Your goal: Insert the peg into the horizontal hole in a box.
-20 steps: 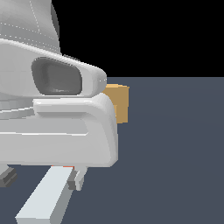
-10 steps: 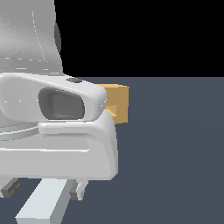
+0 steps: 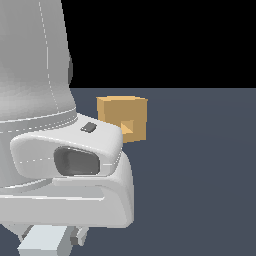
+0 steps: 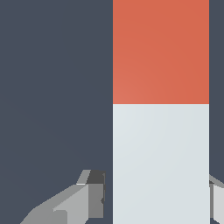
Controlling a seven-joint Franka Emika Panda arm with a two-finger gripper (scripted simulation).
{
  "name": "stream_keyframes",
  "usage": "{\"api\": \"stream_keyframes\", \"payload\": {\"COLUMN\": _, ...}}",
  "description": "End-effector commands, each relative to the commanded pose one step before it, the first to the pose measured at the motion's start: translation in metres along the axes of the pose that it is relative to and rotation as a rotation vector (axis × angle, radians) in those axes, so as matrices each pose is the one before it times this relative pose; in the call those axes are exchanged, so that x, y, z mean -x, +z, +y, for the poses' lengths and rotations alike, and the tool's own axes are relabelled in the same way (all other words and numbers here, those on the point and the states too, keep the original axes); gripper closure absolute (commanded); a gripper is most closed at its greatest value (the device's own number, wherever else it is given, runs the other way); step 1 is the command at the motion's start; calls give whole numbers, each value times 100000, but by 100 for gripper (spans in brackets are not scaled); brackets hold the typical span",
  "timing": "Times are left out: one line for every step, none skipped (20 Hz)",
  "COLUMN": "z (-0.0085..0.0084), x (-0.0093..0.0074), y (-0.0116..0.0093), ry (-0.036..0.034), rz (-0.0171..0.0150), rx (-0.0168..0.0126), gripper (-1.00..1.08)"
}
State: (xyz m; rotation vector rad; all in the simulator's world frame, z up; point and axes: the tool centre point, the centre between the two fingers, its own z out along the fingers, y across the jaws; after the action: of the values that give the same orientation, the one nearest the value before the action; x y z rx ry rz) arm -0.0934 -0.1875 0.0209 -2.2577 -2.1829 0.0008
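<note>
In the exterior view we see the arm point(image 3: 60, 150) filling the exterior view's left half: smooth, matte white shells with rounded edges, a dark oval recess in one link and a small dark square button on top. Behind its wrist stands the box point(image 3: 123, 119), a flat-shaded orange-tan cube with crisp edges, resting on the dull slate-blue floor point(image 3: 200, 175). The hole point(image 3: 128, 127) shows as a small square opening on the box's lit face, partly cut off by the arm. At the bottom edge a pale grey-white slab of the peg point(image 3: 42, 243) pokes out from under the arm, flat-faced and square-cornered. Just beside it one grey finger point(image 3: 80, 235) of the gripper shows.

In the wrist view we see the peg point(image 4: 161, 109) as a broad straight bar lying on the floor point(image 4: 52, 87). One stretch is plain red-orange, the other pale grey-white, and the two meet at a sharp straight line. The gripper point(image 4: 157, 199) straddles the pale part: an angular grey finger point(image 4: 85, 199) sits close to one long side, and a sliver of the other finger point(image 4: 216, 197) sits close to the opposite side. Whether the pads press on the bar we cannot tell. The peg lies well apart from the box, none of it in the hole.
</note>
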Motion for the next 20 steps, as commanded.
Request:
{"api": "stream_keyframes", "payload": {"z": 56, "x": 13, "y": 55, "ry": -6, "rz": -34, "rx": 127, "gripper": 108}}
{"api": "stream_keyframes", "payload": {"z": 0, "x": 0, "y": 0, "ry": 0, "rz": 0, "rx": 0, "gripper": 108}}
{"api": "stream_keyframes", "payload": {"z": 0, "x": 0, "y": 0, "ry": 0, "rz": 0, "rx": 0, "gripper": 108}}
{"api": "stream_keyframes", "payload": {"z": 0, "x": 0, "y": 0, "ry": 0, "rz": 0, "rx": 0, "gripper": 108}}
{"api": "stream_keyframes", "payload": {"z": 0, "x": 0, "y": 0, "ry": 0, "rz": 0, "rx": 0, "gripper": 108}}
{"api": "stream_keyframes", "payload": {"z": 0, "x": 0, "y": 0, "ry": 0, "rz": 0, "rx": 0, "gripper": 108}}
{"api": "stream_keyframes", "payload": {"z": 0, "x": 0, "y": 0, "ry": 0, "rz": 0, "rx": 0, "gripper": 108}}
{"api": "stream_keyframes", "payload": {"z": 0, "x": 0, "y": 0, "ry": 0, "rz": 0, "rx": 0, "gripper": 108}}
{"api": "stream_keyframes", "payload": {"z": 0, "x": 0, "y": 0, "ry": 0, "rz": 0, "rx": 0, "gripper": 108}}
{"api": "stream_keyframes", "payload": {"z": 23, "x": -15, "y": -46, "ry": 1, "rz": 4, "rx": 69, "gripper": 108}}
{"api": "stream_keyframes", "payload": {"z": 30, "x": -28, "y": -1, "ry": -68, "rz": -2, "rx": -12, "gripper": 108}}
{"api": "stream_keyframes", "payload": {"z": 94, "x": -96, "y": -22, "ry": -229, "rz": -4, "rx": -2, "gripper": 108}}
{"api": "stream_keyframes", "payload": {"z": 153, "x": -148, "y": -37, "ry": -359, "rz": -6, "rx": -2, "gripper": 108}}
{"api": "stream_keyframes", "payload": {"z": 216, "x": -213, "y": -52, "ry": -512, "rz": -8, "rx": -2, "gripper": 108}}
{"api": "stream_keyframes", "payload": {"z": 275, "x": -270, "y": -67, "ry": -651, "rz": -10, "rx": -3, "gripper": 108}}
{"api": "stream_keyframes", "payload": {"z": 335, "x": -329, "y": -81, "ry": -793, "rz": -11, "rx": -3, "gripper": 108}}
{"api": "stream_keyframes", "payload": {"z": 394, "x": -388, "y": -95, "ry": -934, "rz": -13, "rx": -4, "gripper": 108}}
{"api": "stream_keyframes", "payload": {"z": 452, "x": -445, "y": -109, "ry": -1072, "rz": -14, "rx": -4, "gripper": 108}}
{"api": "stream_keyframes", "payload": {"z": 509, "x": -502, "y": -122, "ry": -1208, "rz": -15, "rx": -4, "gripper": 108}}
{"api": "stream_keyframes", "payload": {"z": 564, "x": -557, "y": -136, "ry": -1341, "rz": -15, "rx": -4, "gripper": 108}}
